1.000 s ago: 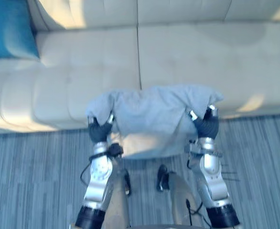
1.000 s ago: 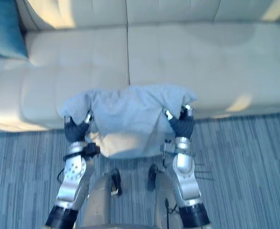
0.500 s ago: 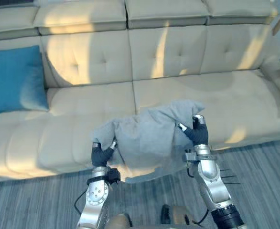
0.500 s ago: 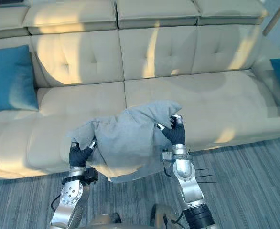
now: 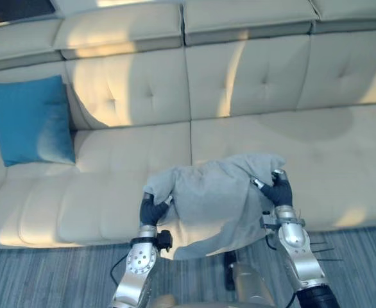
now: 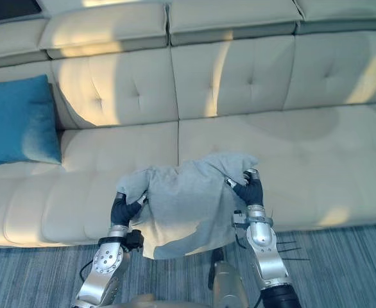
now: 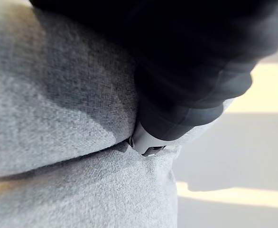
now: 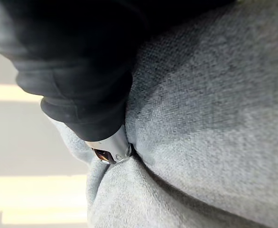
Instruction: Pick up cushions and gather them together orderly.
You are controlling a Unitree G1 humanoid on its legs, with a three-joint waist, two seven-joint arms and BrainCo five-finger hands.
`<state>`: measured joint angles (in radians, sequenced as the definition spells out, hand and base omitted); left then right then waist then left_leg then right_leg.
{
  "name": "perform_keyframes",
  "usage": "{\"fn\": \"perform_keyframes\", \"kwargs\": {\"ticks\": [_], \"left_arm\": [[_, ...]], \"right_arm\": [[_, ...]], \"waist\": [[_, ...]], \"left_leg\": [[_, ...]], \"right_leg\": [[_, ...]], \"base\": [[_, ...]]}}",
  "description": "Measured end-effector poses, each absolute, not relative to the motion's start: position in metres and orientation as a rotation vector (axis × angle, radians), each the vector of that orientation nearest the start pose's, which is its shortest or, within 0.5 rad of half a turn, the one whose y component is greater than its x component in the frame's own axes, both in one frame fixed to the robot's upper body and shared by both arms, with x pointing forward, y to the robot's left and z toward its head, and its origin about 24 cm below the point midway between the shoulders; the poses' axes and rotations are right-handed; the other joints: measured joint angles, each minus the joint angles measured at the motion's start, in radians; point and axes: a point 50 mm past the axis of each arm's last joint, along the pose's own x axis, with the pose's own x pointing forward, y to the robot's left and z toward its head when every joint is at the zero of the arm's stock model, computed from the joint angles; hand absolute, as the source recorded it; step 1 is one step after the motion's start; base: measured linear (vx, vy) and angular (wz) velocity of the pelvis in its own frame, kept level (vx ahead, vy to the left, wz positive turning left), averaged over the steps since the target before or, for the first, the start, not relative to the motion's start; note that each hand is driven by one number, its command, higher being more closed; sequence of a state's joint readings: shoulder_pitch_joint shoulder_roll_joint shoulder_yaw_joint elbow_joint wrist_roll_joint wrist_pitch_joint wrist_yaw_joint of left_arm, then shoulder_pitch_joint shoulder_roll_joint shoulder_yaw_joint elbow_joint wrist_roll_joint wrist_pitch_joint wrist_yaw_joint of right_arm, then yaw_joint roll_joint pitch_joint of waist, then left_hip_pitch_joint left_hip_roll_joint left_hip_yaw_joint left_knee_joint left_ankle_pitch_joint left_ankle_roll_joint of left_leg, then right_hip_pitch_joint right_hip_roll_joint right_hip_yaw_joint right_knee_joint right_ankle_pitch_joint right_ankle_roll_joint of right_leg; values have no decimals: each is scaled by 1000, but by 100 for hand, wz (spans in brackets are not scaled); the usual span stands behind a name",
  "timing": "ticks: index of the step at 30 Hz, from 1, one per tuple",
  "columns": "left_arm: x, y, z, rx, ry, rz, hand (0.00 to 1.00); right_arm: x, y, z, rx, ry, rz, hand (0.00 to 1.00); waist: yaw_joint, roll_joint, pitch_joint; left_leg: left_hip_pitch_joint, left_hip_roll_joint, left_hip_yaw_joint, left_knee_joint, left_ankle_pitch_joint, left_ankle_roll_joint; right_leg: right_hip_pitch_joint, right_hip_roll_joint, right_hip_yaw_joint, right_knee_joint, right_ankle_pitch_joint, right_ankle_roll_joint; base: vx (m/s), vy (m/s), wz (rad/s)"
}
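A grey cushion (image 5: 210, 199) hangs between my two hands above the front edge of the cream sofa (image 5: 252, 83). My left hand (image 5: 152, 208) is shut on the cushion's left corner and my right hand (image 5: 278, 191) is shut on its right corner. Both wrist views show the grey fabric (image 7: 72, 142) bunched against each hand (image 8: 96, 114), which presses into it. A blue cushion (image 5: 33, 122) leans upright against the sofa back at the far left.
The cream sofa seat (image 6: 316, 154) stretches wide to the right of the grey cushion. Blue-grey striped carpet (image 5: 47, 276) runs along the sofa's front edge below my arms.
The view has tilted up and shifted, bringing the sofa back and the blue cushion into sight. Both hands have kept hold of the grey cushion and lifted it above the seat's front edge.
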<state>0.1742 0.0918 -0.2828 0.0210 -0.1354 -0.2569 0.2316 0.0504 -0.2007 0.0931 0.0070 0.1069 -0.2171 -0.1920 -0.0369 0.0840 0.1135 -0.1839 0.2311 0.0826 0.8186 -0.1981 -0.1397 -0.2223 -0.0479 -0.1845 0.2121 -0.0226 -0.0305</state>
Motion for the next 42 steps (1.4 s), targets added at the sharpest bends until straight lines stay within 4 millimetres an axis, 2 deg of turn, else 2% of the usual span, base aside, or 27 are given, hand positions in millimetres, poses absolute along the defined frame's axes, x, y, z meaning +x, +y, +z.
{"fn": "perform_keyframes", "kwargs": {"ticks": [1,3,5,6,7,8,9,10,13,16,19,21,22,23,25,29,30,31,32,34,35,36,38,39,40,41,42], "left_arm": [[210,120,18,-96,-28,1,100],[210,120,18,-96,-30,-4,100],[210,117,18,-98,-29,-15,100],[210,116,19,-103,-29,-19,100],[210,115,19,-105,-29,-19,100],[211,116,18,-96,-29,-21,100],[212,120,18,-69,-23,-29,100],[211,122,17,-52,-20,-33,100],[214,124,23,-45,-47,-30,100],[222,125,32,-12,-93,-24,100],[241,134,53,64,-196,19,100],[270,141,94,141,-375,90,100],[279,142,106,157,-425,109,100],[295,147,135,186,-531,170,100],[316,158,172,213,-642,279,100],[334,167,220,248,-776,387,100],[343,169,248,253,-836,432,100],[347,169,259,251,-856,446,100],[353,168,283,247,-897,472,100],[360,167,314,240,-936,501,100],[362,168,321,241,-939,510,100],[366,172,339,220,-942,529,100],[369,176,355,200,-938,547,100],[370,174,366,168,-938,543,100],[369,173,370,153,-941,538,0],[369,173,370,151,-941,538,0],[370,175,370,134,-934,539,0]], "right_arm": [[240,-176,56,-64,-184,-103,100],[241,-175,61,-62,-209,-101,100],[241,-178,61,-64,-210,-111,100],[241,-180,59,-68,-199,-117,100],[241,-180,57,-68,-191,-120,100],[241,-179,55,-59,-180,-125,100],[241,-176,48,-41,-154,-138,100],[241,-175,47,-51,-147,-141,100],[245,-171,51,-53,-166,-140,100],[253,-167,59,-71,-200,-147,100],[274,-155,80,-85,-287,-136,100],[305,-141,120,-75,-418,-142,100],[313,-137,132,-75,-455,-148,100],[328,-129,160,-80,-538,-160,100],[342,-117,198,-70,-636,-160,100],[350,-109,232,-76,-730,-190,100],[354,-109,251,-65,-770,-219,100],[356,-110,259,-64,-786,-235,100],[361,-110,277,-62,-815,-268,100],[366,-112,303,-62,-856,-302,100],[366,-112,310,-64,-868,-311,100],[367,-111,331,-70,-901,-318,100],[368,-108,349,-68,-915,-323,100],[368,-110,363,-60,-928,-342,100],[366,-110,371,-53,-941,-353,100],[366,-110,373,-51,-944,-358,0],[367,-111,375,-52,-939,-372,0]], "waist": [[4,-2,0],[16,1,-2],[27,1,-2],[29,6,-5],[34,21,-14],[34,13,-16],[27,-15,-18],[26,-27,-18],[33,-32,-20],[37,-34,-21],[38,-40,-17],[41,-49,10],[44,-52,11],[47,-61,30],[54,-66,90],[64,-72,116],[69,-72,141],[71,-72,153],[73,-72,184],[71,-71,220],[71,-71,230],[63,-70,264],[43,-71,289],[43,-74,308],[44,-73,324],[43,-73,328],[43,-74,339]], "left_leg": [[-53,9,45,17,-21,35],[-102,7,66,-42,-41,59],[-133,-11,59,-187,-42,63],[-129,-30,53,-357,14,49],[-126,-31,46,-463,103,57],[-116,-33,49,-477,87,60],[-89,-64,61,-520,106,72],[-64,-82,79,-551,114,82],[-31,-124,122,-605,129,105],[-25,-138,143,-627,135,114],[-34,-142,169,-650,151,111],[-108,-130,176,-639,174,112],[-142,-126,176,-636,181,111],[-193,-122,176,-643,208,112],[-211,-120,172,-670,241,109],[-254,-119,162,-711,289,108],[-270,-122,153,-739,316,108],[-272,-124,150,-755,328,107],[-275,-128,142,-790,356,107],[-290,-131,135,-844,399,110],[-293,-132,132,-859,408,107],[-300,-135,125,-895,448,114],[-322,-135,110,-913,468,115],[-345,-135,106,-913,474,115],[-355,-136,107,-913,474,115],[-362,-137,107,-913,474,115],[-373,-138,107,-913,474,115]], "right_leg": [[50,-2,-4,-44,0,0],[75,-2,0,-82,0,1],[85,-3,6,-100,6,9],[87,2,13,-107,13,20],[87,23,30,-115,10,43],[89,23,39,-118,9,51],[89,2,63,-128,23,71],[96,-18,86,-134,25,74],[94,-53,161,-156,44,102],[90,-64,201,-182,53,107],[59,-63,235,-194,65,114],[-17,-48,248,-198,105,107],[-49,-44,249,-198,117,106],[-98,-39,254,-208,143,107],[-119,-33,252,-222,170,103],[-175,-26,240,-222,189,95],[-198,-24,234,-222,196,95],[-206,-24,231,-223,200,94],[-217,-24,222,-230,210,92],[-247,-21,211,-237,220,92],[-256,-20,210,-237,223,92],[-275,-21,200,-237,232,91],[-296,-22,183,-237,233,90],[-317,-22,177,-236,237,90],[-329,-21,178,-236,238,90],[-336,-20,178,-237,238,91],[-346,-21,178,-237,238,91]], "base": [[267,-59,10],[202,8,-10],[158,102,-21],[126,157,-31],[126,185,-32],[127,195,-17],[132,208,-4],[110,196,-4],[20,152,-22],[-35,72,-23],[-87,19,-28],[-170,-8,-24],[-217,-57,-9],[-195,-62,-1],[-222,-69,7],[-104,-50,10],[-101,-45,13],[-102,-36,19],[-98,-27,16],[-96,-21,15],[-91,-15,10],[-72,-10,10],[-58,-6,19],[-48,-4,15],[-37,-3,4],[0,0,0],[0,0,0]]}}
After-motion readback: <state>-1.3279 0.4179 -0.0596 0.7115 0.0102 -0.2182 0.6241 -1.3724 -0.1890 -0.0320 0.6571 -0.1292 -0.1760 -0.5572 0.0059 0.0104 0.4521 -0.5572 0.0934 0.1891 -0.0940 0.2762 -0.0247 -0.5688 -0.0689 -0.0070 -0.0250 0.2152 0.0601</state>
